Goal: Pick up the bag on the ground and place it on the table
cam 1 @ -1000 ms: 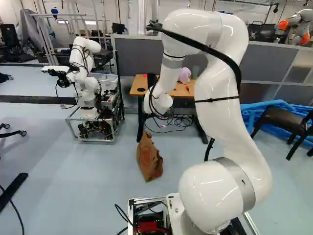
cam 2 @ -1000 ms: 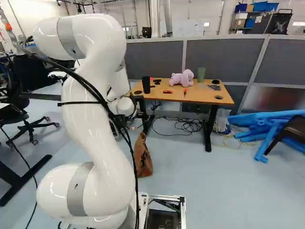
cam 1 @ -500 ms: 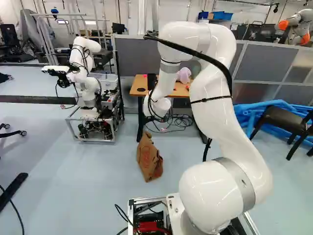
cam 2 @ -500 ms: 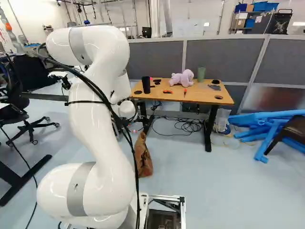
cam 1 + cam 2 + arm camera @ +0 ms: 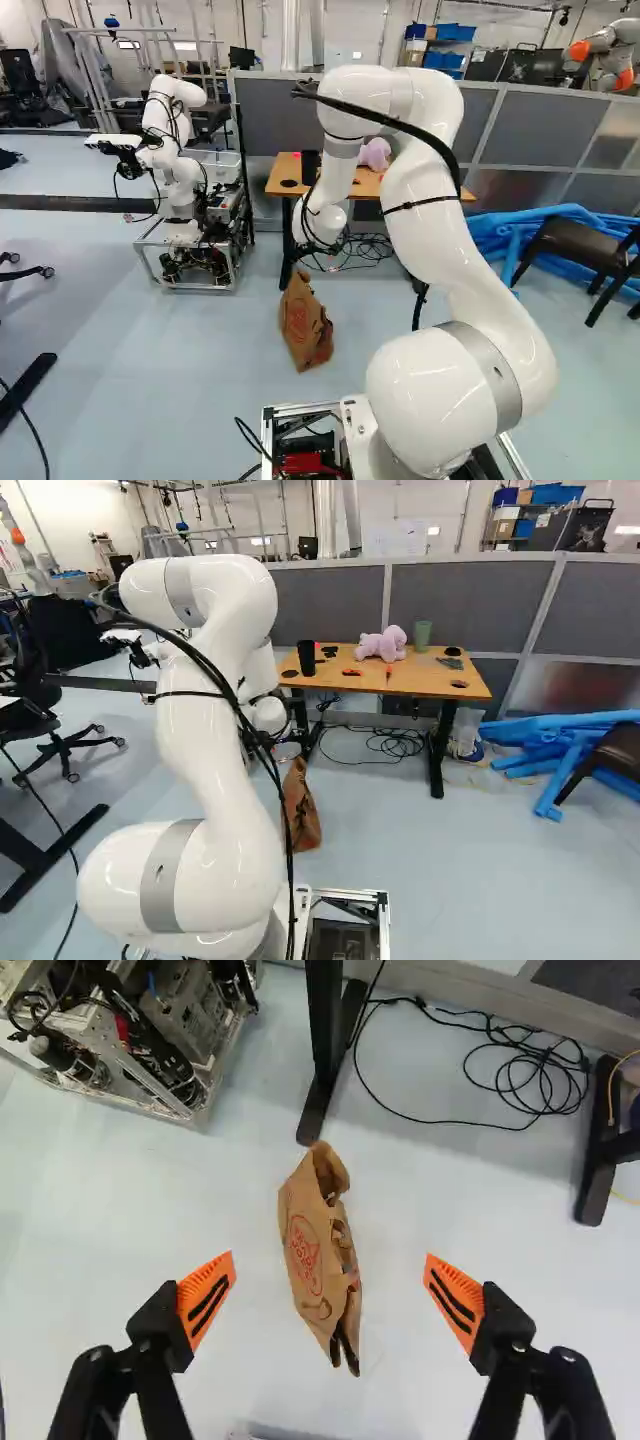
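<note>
One bag [image 5: 308, 1245] on floor [image 5: 180, 390], partitions [image 5: 465, 600] beyond

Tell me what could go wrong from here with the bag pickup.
The open tool could catch the table leg's foot, close to one end of the bag. The bag looks like thin, creased paper, so it may crumple or tear when gripped. Later, setting it down could knock the black cup or pink plush toy on the table.

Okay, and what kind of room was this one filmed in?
Probably a robotics lab: another robot on a wheeled frame, grey partitions, and loose cables under a desk.
</note>
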Robot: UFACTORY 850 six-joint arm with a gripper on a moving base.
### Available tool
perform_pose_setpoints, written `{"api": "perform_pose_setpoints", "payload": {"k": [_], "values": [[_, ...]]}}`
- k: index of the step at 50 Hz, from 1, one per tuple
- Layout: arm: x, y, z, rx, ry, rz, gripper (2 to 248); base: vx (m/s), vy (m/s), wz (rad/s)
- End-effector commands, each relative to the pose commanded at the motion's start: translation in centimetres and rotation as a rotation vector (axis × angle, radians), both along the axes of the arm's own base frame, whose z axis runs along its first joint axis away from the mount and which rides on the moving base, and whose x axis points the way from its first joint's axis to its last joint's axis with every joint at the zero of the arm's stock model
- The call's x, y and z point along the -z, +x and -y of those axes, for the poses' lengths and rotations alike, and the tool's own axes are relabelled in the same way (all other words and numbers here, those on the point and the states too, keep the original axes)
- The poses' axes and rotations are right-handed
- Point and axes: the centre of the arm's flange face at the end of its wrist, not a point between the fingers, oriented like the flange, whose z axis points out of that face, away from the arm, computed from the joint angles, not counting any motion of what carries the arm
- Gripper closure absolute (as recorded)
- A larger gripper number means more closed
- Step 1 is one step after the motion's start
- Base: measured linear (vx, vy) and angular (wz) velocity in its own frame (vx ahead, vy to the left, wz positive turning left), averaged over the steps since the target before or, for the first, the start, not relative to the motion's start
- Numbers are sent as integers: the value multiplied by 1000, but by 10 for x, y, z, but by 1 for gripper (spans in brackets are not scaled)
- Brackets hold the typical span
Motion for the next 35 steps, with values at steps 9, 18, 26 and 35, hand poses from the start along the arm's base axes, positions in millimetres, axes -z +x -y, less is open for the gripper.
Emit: {"api": "perform_pose_setpoints", "payload": {"k": [9,18,26,35], "values": [[14,6,0,1,-3,-19,3,0,0,0],[27,13,0,3,-5,-36,3,0,0,0],[40,19,0,5,-8,-51,3,0,0,0],[54,26,0,6,-10,-69,3,0,0,0]]}}
